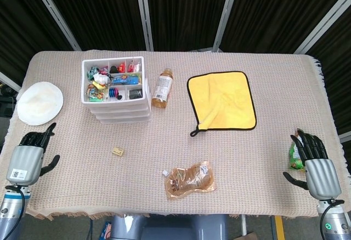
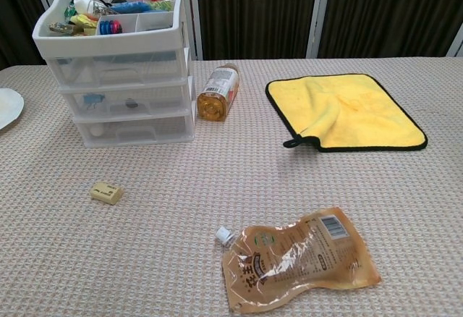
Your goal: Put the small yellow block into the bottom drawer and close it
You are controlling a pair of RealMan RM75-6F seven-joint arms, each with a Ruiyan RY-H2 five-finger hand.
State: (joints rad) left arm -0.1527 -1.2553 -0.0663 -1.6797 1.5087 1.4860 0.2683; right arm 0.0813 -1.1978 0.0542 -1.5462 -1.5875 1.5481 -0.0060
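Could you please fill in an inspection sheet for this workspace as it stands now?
Surface: table under a beige woven cloth.
Job's things: block lies loose before the drawers; bottom drawer closed.
Clutter: plate, bottle lying down, yellow cloth, pouch, green packet.
Robot hands: left robot hand and right robot hand hold nothing, at the near corners.
Cables: nothing seen on the table.
Surroundings: dark curtains with metal bars.

a brown bottle [image 1: 162, 89] lies just right of the drawers, a yellow cloth [image 1: 222, 100] further right. a brown spouted pouch [image 2: 299, 258] lies near the front edge, a white plate [image 1: 39, 103] far left.
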